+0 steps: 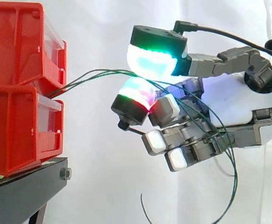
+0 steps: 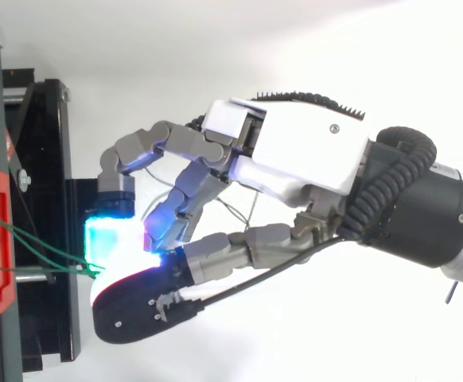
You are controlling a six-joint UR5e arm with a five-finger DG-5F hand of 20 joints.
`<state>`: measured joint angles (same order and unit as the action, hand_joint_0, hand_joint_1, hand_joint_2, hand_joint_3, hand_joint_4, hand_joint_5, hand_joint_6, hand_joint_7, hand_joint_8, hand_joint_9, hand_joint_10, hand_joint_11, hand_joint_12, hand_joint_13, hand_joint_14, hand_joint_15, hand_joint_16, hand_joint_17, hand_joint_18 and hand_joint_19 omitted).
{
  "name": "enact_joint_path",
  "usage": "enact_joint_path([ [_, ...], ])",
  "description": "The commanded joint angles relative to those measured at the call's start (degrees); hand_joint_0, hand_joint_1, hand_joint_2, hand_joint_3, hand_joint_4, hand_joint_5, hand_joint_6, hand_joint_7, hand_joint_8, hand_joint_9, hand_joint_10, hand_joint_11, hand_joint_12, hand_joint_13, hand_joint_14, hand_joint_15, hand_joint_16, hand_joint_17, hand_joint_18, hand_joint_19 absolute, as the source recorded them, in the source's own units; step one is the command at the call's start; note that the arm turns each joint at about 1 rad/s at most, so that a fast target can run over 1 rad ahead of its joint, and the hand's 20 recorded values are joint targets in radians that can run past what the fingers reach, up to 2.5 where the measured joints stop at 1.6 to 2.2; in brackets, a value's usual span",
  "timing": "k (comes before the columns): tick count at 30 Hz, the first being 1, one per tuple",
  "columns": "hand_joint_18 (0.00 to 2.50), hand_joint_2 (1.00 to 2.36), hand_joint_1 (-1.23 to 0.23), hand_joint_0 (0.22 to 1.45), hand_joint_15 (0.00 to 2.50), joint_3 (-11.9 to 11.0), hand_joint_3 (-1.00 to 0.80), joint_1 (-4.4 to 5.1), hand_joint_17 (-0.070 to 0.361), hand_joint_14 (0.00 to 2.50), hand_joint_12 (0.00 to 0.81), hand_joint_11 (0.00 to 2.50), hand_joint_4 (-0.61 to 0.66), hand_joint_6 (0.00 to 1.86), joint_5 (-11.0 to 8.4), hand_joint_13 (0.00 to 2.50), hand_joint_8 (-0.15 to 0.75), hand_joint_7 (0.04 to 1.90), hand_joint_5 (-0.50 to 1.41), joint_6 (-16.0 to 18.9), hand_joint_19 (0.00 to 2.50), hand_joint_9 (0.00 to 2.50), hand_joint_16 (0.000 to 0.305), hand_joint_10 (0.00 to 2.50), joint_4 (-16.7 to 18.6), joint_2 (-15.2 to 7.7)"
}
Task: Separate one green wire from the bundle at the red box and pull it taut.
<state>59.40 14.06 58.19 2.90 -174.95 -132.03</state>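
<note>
Robot hand [image 2: 303,151] apparently pinches green wires [image 1: 98,71] running from red box [image 1: 19,51].

Both views are bright and evenly lit: the plain white curtain [image 1: 103,196] is almost washed out and carries hardly any shadow, so the thin green wires [image 1: 96,71] pinched in the robot's grey-and-white hand [image 2: 295,159] read as dark lines. The hand's glowing fingertip pads [image 1: 152,60] add their own cyan, green and red light, flaring in the top view into a white-cyan glare that swallows their edges. The glossy red plastic bins [image 1: 19,126] show a pale sheen, while the black metal stand [image 1: 24,196] beneath stays dark.
</note>
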Motion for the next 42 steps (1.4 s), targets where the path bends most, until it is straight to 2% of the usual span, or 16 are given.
enact_joint_path([
  [1,0.90,1.01,-0.91,0.76,0.63,-0.25,-0.44,0.00,0.116,0.02,0.369,1.04,-0.02,0.92,0.08,1.00,0.261,1.17,-0.19,0.08,0.57,1.13,0.051,0.03,-0.39,0.02],
  [8,0.91,1.00,-0.91,0.77,0.63,-0.25,-0.50,0.00,0.114,0.02,0.363,1.03,0.00,0.92,0.08,1.00,0.257,1.15,-0.19,1.67,0.58,1.14,0.051,0.02,-2.50,0.02],
  [12,0.91,1.00,-0.91,0.71,0.64,-0.25,-0.50,0.00,0.113,0.03,0.366,1.04,0.07,0.91,0.16,1.01,0.260,1.20,-0.18,1.67,0.59,1.16,0.050,0.03,-2.50,0.02],
  [16,0.92,1.00,-0.75,0.60,0.65,-0.25,-0.50,0.00,0.114,0.02,0.378,1.03,0.10,0.90,0.16,1.04,0.268,1.19,-0.15,2.11,0.62,1.21,0.051,0.03,-2.59,0.02],
  [20,0.95,1.00,-0.63,0.58,0.65,-0.51,-0.50,-0.09,0.117,0.03,0.387,1.03,0.11,0.89,0.16,1.07,0.275,1.22,-0.14,3.07,0.65,1.25,0.052,0.03,-2.59,0.02],
  [22,0.95,1.00,-0.63,0.60,0.66,-0.78,-0.50,-0.26,0.116,0.02,0.385,1.03,0.10,0.89,0.25,1.08,0.276,1.24,-0.14,3.07,0.66,1.26,0.052,0.03,-3.20,0.02],
  [25,0.96,1.01,-0.69,0.61,0.67,-1.22,-0.39,-0.35,0.117,0.03,0.388,1.03,0.10,0.89,0.25,1.08,0.282,1.25,-0.14,3.07,0.67,1.27,0.052,0.03,-4.00,0.02],
  [27,0.98,1.01,-0.70,0.60,0.73,-1.57,-0.39,-0.35,0.118,0.03,0.387,1.05,0.11,0.89,0.34,1.14,0.282,1.24,-0.14,3.07,0.69,1.28,0.052,0.03,-4.61,0.02],
  [29,1.04,1.01,-0.64,0.58,0.86,-1.75,-0.44,-0.35,0.121,0.03,0.378,1.12,0.12,0.89,0.25,1.24,0.281,1.23,-0.15,3.07,0.72,1.32,0.054,0.03,-5.23,0.02],
  [30,1.09,1.00,-0.60,0.55,1.06,-1.75,-0.50,-0.35,0.124,0.03,0.371,1.28,0.13,0.89,0.25,1.34,0.287,1.22,-0.15,3.07,0.79,1.36,0.055,0.03,-5.23,0.02],
  [33,1.16,1.00,-0.56,0.53,1.29,-1.75,-0.50,-0.26,0.127,0.03,0.353,1.46,0.14,0.89,-0.01,1.43,0.284,1.20,-0.16,2.98,0.86,1.40,0.057,0.02,-5.31,-0.07],
  [42,1.20,1.00,-0.54,0.51,1.58,-1.75,-0.50,-0.09,0.133,0.01,0.327,1.50,0.14,0.89,-0.01,1.55,0.289,1.15,-0.17,3.07,0.92,1.40,0.059,0.02,-5.31,0.02],
])
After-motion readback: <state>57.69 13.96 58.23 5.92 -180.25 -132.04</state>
